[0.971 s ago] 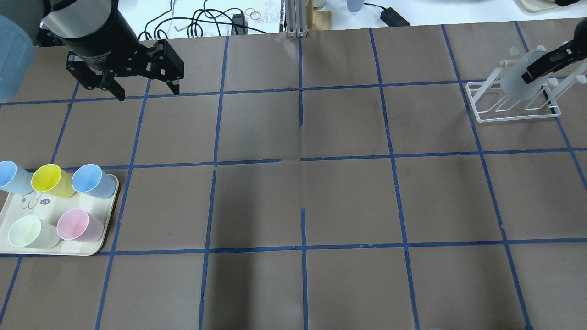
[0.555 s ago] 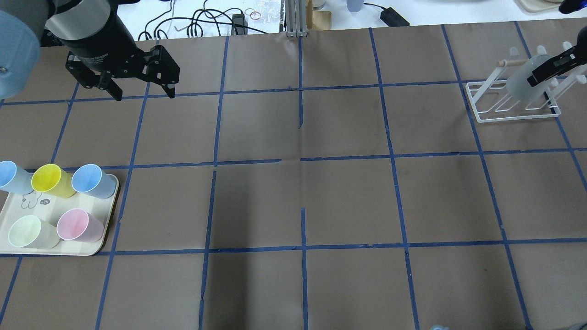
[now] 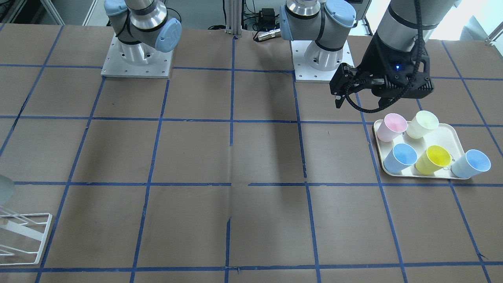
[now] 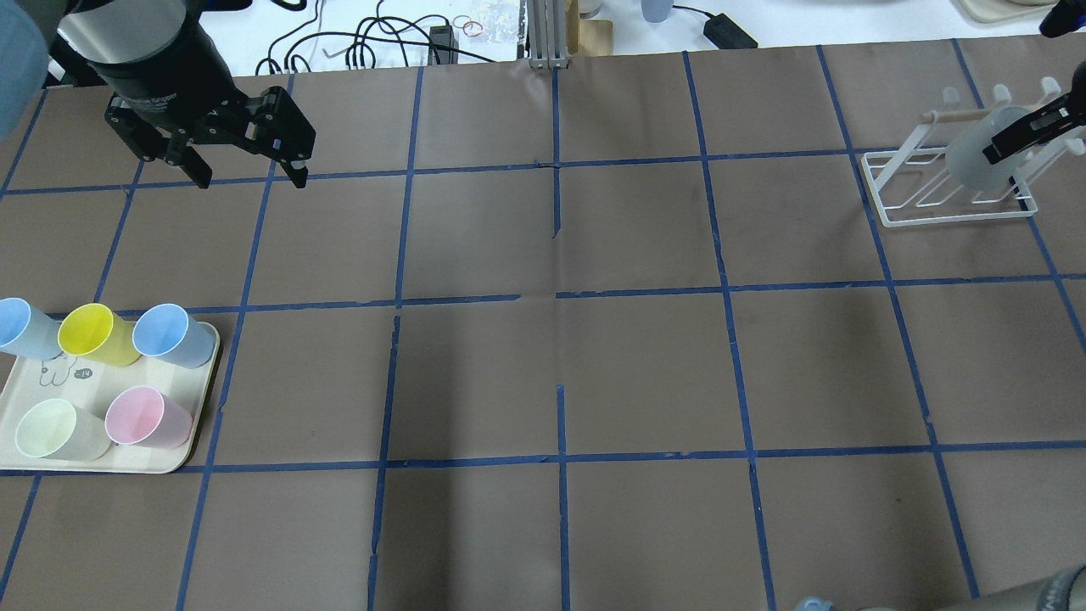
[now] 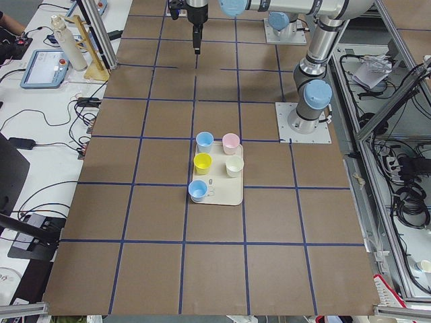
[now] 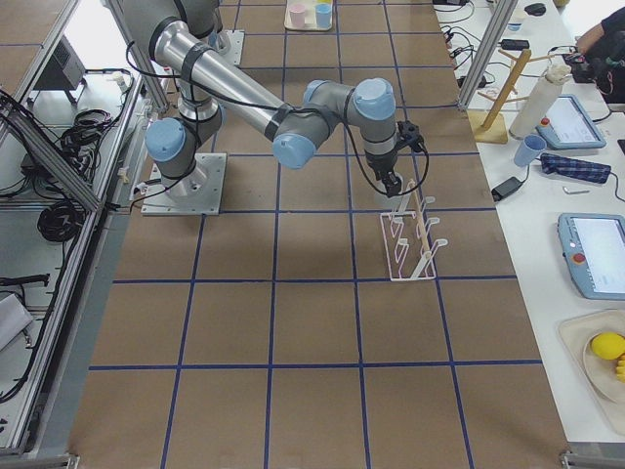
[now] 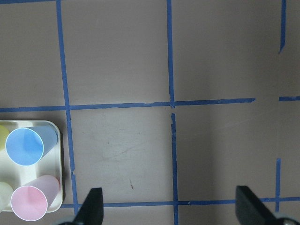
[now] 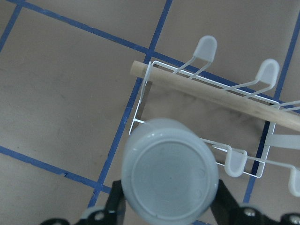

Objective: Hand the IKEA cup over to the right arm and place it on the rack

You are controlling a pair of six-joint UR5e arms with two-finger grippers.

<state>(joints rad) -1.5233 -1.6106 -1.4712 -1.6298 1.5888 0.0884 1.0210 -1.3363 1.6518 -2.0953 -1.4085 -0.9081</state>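
Note:
The pale grey IKEA cup [image 4: 976,161] hangs upside down, its bottom [image 8: 168,176] facing the right wrist camera. My right gripper [image 8: 169,205] is shut on it, one finger on each side, and holds it over the left end of the white wire rack [image 4: 920,212]. The rack's wooden bar [image 8: 211,91] lies just beyond the cup. I cannot tell whether the cup touches a wire. The cup's edge [image 3: 4,188] and the rack [image 3: 23,236] show at the front-facing view's far left. My left gripper [image 4: 251,178] is open and empty, above the table's far left.
A cream tray [image 4: 202,424] at the near left holds two light-blue cups, a yellow one [image 4: 89,333], a pink one [image 4: 140,416] and a cream one. Cables [image 4: 373,42] lie beyond the table's far edge. The arm bases [image 3: 137,59] stand at the robot's side.
My left gripper, still open, has moved left. My right gripper has shifted the cup a little to the right over the rack.

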